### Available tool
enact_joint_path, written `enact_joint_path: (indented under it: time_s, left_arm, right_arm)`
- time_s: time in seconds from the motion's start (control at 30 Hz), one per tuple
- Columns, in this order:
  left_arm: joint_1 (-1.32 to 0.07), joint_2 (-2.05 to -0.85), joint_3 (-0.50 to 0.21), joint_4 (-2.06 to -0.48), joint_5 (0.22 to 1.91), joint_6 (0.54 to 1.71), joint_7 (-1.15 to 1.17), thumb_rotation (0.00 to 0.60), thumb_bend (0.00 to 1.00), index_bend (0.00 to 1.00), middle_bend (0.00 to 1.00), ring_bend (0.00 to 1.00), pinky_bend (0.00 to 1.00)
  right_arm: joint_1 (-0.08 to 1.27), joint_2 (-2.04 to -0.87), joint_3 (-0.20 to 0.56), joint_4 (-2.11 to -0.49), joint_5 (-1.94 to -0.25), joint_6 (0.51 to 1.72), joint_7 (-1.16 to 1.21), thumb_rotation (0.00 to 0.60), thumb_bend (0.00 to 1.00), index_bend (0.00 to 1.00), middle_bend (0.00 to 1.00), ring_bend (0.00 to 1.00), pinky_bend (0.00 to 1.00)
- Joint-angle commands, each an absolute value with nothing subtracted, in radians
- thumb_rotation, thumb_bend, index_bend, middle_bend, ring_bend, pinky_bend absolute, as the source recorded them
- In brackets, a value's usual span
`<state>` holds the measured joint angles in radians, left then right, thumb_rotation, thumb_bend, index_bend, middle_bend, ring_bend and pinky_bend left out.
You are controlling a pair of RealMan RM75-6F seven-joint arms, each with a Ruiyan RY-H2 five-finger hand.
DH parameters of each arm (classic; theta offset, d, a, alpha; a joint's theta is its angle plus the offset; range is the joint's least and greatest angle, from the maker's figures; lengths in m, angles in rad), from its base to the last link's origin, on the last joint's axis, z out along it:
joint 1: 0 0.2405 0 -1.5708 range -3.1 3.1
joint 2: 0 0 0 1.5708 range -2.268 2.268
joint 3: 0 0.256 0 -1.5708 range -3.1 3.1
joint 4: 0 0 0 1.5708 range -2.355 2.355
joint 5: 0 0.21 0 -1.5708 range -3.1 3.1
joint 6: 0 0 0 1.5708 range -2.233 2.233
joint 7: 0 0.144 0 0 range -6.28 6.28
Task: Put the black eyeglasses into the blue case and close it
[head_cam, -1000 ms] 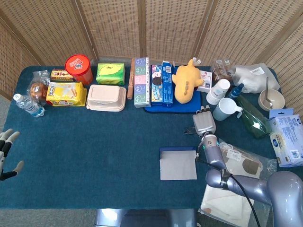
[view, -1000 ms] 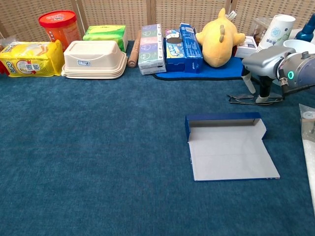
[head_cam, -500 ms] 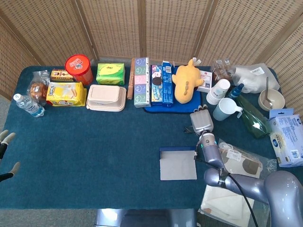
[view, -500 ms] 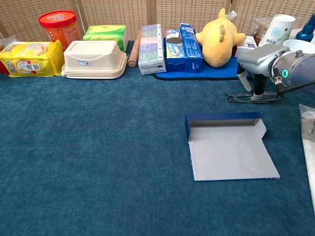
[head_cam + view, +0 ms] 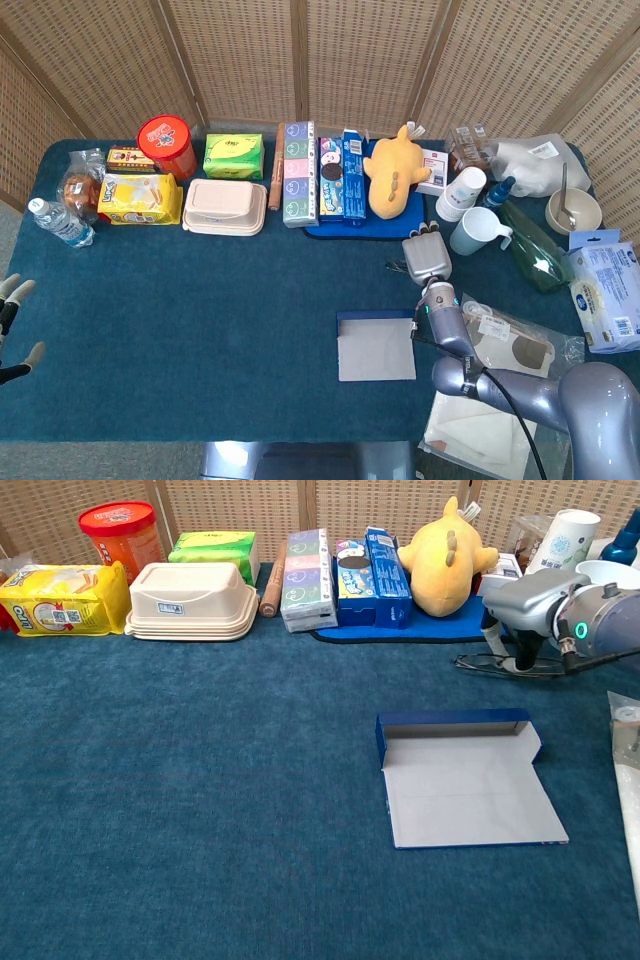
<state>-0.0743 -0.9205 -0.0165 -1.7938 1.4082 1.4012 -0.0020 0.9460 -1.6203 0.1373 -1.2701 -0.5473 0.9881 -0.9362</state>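
now the right hand [image 5: 522, 605] pinches the black eyeglasses [image 5: 500, 664] just off the cloth, beyond the open blue case [image 5: 465, 777]; best keep them level, then lower into its tray.

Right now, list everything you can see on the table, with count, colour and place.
eyeglasses: one, black, right, under the robot hand
case: one, blue, open, front centre
plush toy: one, yellow, back centre
lunch box: one, cream, back left
canister: one, red, back left
water bottle: one, clear, far left
mug: one, pale, right
bowl: one, beige, far right
right robot hand: grey, pinching the eyeglasses
left robot hand: grey, left edge, holding nothing
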Motion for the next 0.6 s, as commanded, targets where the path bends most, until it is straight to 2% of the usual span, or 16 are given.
enact_joint_path:
  time_s: [0.03,0.33,0.6]
  left_arm:
    - [-0.074,-0.92,-0.017,-1.795,1.408,1.402,-0.001,0.6,0.32,0.01,0.0,0.0,0.0]
    - [-0.072,-0.918,-0.019,-1.8,1.414,1.411,0.002,0.6,0.32,0.01,0.0,0.0,0.0]
    - [-0.074,-0.92,-0.02,-1.8,1.417,1.409,0.003,0.6,0.32,0.01,0.0,0.0,0.0]
  right_arm:
    - [0.944,-1.62,0.136,-1.268,-0.551,0.987,-0.934,0.6,0.41,0.54,0.3,0.17,0.18]
    - [0.937,-1.622,0.138,-1.264,-0.568,0.985,-0.919,0.6,0.43,0.57,0.31,0.18,0.18]
    - [0.929,-1.59,0.149,-1.335,-0.593,1.023,-0.912,0.6,0.44,0.58,0.32,0.19,0.18]
